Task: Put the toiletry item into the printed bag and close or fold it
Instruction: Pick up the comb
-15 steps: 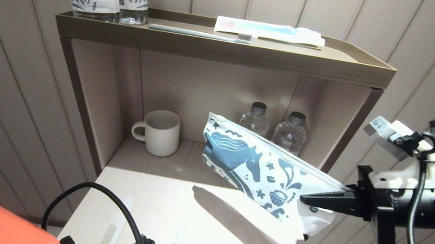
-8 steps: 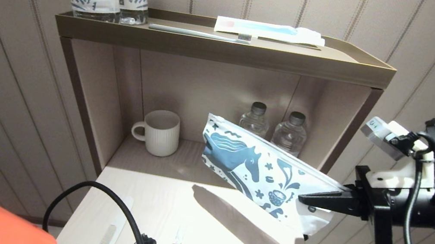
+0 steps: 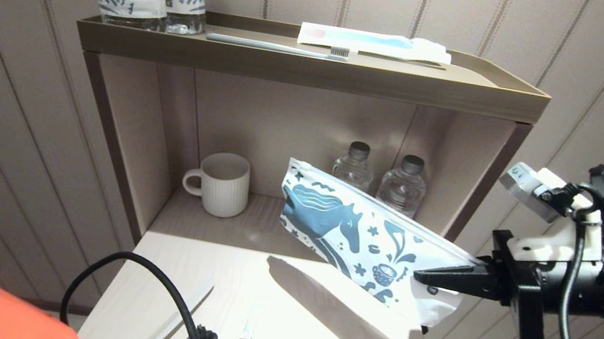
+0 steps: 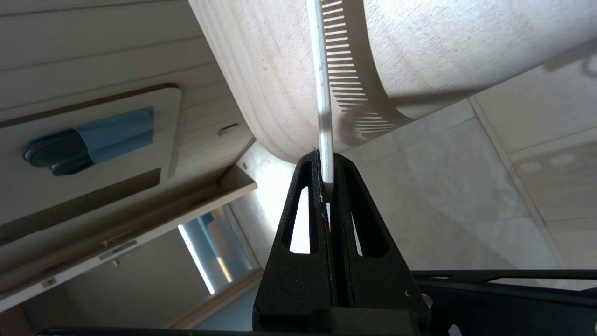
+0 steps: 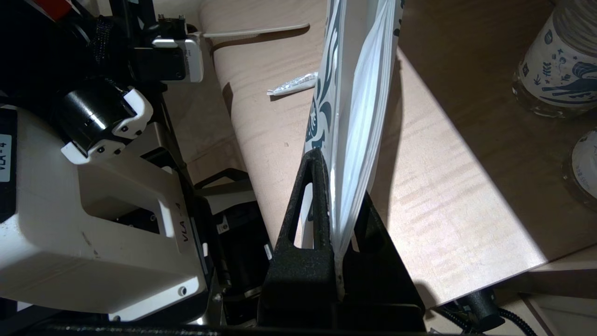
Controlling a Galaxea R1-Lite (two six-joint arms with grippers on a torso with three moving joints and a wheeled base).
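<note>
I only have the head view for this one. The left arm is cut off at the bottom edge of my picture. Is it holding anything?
Observer: Yes. The left wrist view shows the left gripper with its fingers shut on one end of the white comb.
Operator: And on the right, how is the bag gripped?
Observer: The right wrist view shows the right gripper shut on the edge of the printed bag. Farther from the fingers, the bag's two layers appear to spread apart.
</note>
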